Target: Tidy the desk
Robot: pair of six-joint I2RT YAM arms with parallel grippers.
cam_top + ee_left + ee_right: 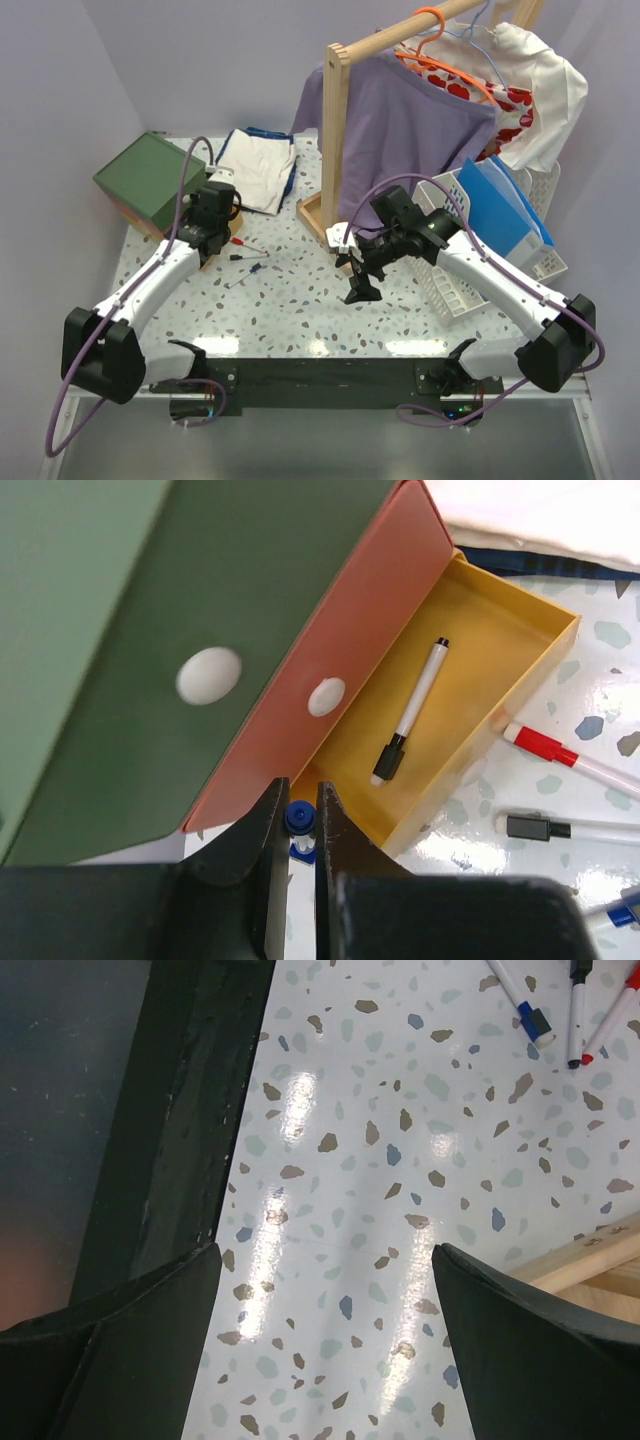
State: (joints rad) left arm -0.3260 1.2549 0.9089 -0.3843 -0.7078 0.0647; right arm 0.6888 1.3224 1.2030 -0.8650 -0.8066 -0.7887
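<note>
Desk (300, 300) tidying looks partly done: one black-capped marker (412, 710) already lies in the open yellow drawer (500, 630) just ahead of the left gripper (298, 795), which is clenched on a blue-capped marker (298, 818). A red marker (545, 748), a black marker (535, 827) and a blue marker (620, 915) lie loose on the speckled top to that gripper's right. The right gripper (325, 1250) hangs released over bare desk, holding nothing.

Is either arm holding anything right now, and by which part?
The left tool pinches a marker by its blue end; the rest of it is hidden. The right tool is open, holding nothing.
</note>
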